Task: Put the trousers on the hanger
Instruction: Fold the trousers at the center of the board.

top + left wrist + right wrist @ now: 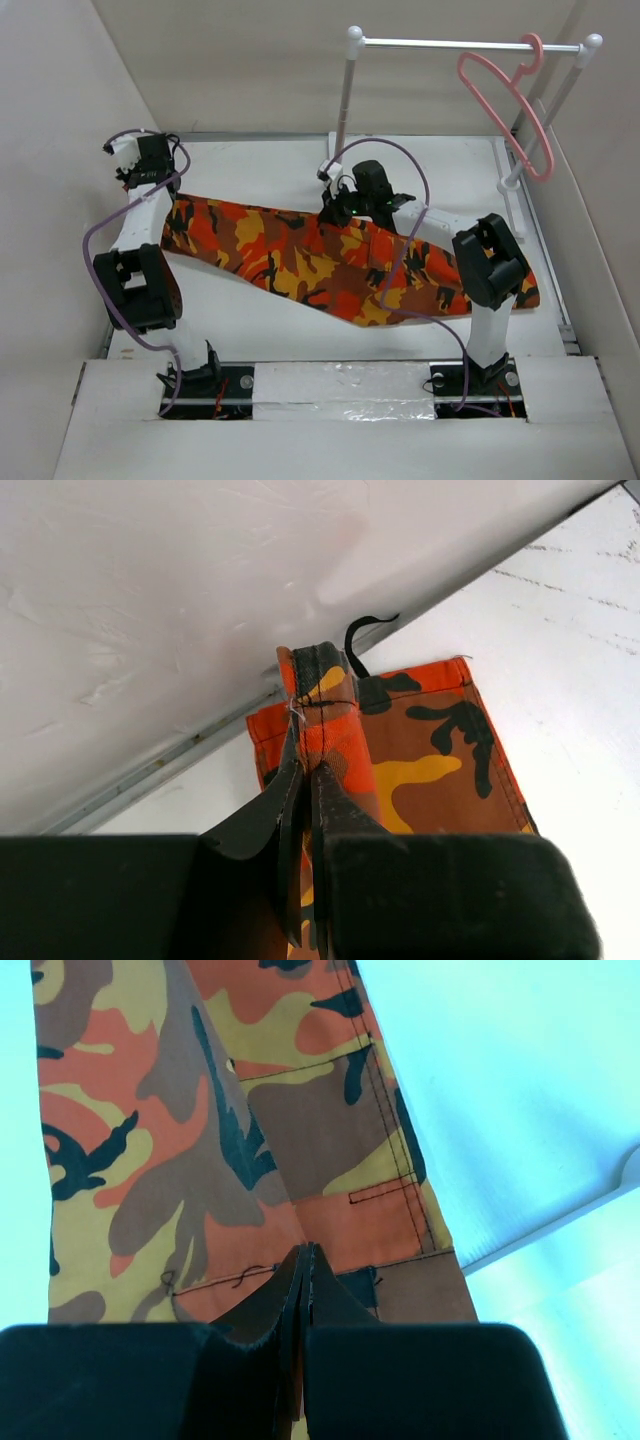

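The camouflage trousers [320,262] lie stretched across the table from left to right. My left gripper [170,196] is at their left end. In the left wrist view it [307,767] is shut on a pinched fold of the trousers [430,750], with a black drawstring [362,640] curling just beyond. My right gripper [341,211] is at the trousers' far edge near the middle. In the right wrist view it [305,1251] is shut on the fabric [180,1130] at a seam. The pink hanger [508,98] hangs from the rail at the back right, apart from both grippers.
The white-and-silver rail stand [450,44] stands at the back right, its post [343,100] just behind my right gripper. White walls enclose the table on the left, back and right. Purple cables [415,190] loop over both arms.
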Motion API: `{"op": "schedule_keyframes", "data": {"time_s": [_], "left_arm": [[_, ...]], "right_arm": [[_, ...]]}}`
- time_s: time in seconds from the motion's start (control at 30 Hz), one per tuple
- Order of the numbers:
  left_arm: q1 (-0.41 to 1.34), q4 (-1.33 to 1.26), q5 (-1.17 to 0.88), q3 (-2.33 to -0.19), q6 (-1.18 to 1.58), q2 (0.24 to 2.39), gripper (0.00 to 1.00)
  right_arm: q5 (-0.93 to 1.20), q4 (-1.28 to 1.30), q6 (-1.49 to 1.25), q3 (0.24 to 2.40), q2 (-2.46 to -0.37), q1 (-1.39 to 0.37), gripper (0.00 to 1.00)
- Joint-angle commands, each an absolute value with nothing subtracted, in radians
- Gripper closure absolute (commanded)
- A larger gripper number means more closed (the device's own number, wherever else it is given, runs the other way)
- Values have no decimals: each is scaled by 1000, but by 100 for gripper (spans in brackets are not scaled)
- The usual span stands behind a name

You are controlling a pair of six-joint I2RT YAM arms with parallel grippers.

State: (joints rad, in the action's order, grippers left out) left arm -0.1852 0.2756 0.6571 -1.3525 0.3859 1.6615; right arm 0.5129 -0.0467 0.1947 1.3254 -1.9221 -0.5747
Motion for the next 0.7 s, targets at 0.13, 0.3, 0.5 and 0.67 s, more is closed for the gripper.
{"op": "schedule_keyframes", "data": {"time_s": [0.13,0.3,0.5,0.67], "left_arm": [[-202,340,784,-1419,364,1773,100],[-202,405,807,-1566,354,1902,100],[-184,436,819,-1773,338,2095,100],[-175,456,828,-1893,336,2221,77]], "right_arm": [[439,-66,212,1430,-1948,-552,100],[400,-38,225,1500,-1999,-552,100],[361,-31,218,1540,-2054,-543,100],[331,-25,210,1559,-2082,-522,100]]}}
